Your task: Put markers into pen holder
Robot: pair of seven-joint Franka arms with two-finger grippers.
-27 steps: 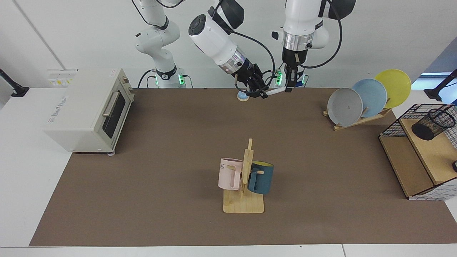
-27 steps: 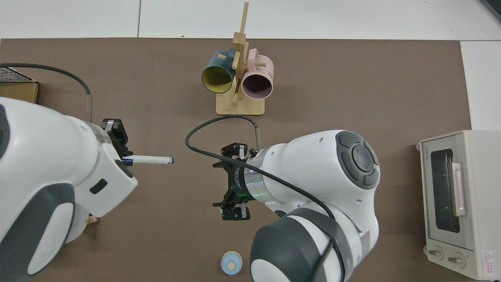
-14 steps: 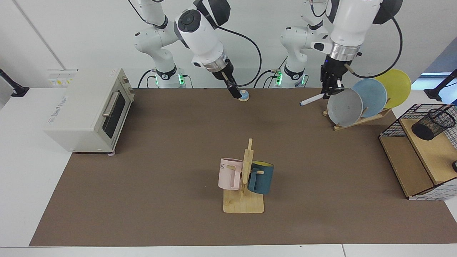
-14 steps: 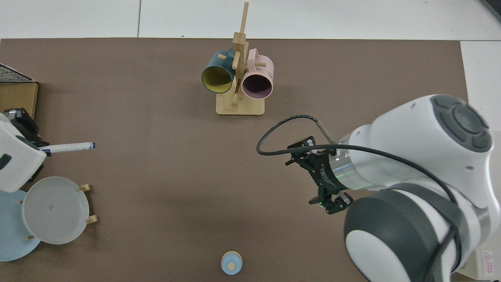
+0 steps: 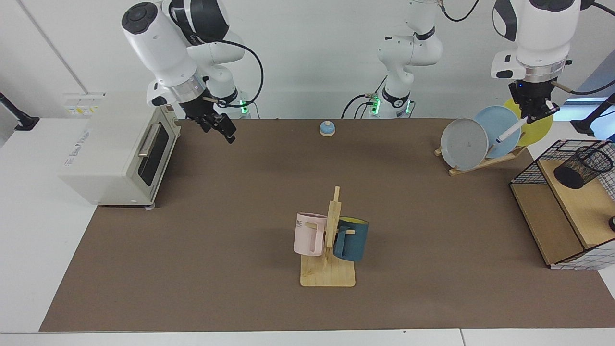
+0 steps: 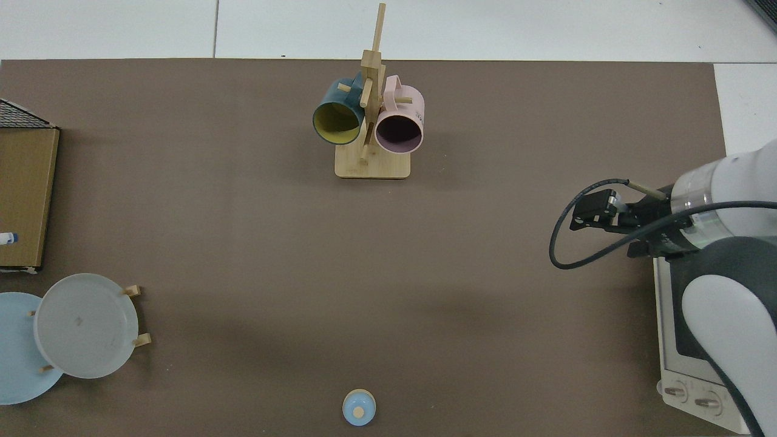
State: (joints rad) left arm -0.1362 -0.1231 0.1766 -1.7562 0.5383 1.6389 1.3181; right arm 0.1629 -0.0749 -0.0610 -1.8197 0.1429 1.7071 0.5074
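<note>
Two arms have swung apart within the last second. The right gripper, empty with its jaws apart, has pulled away to the left beside the toaster oven and is still moving. The left gripper, clamped on the marker, has carried it rightward to the plate rack, capped tip slanting down. The pen holder stands further right and nearer, inside the wire basket, so the carry looks over halfway done.
</note>
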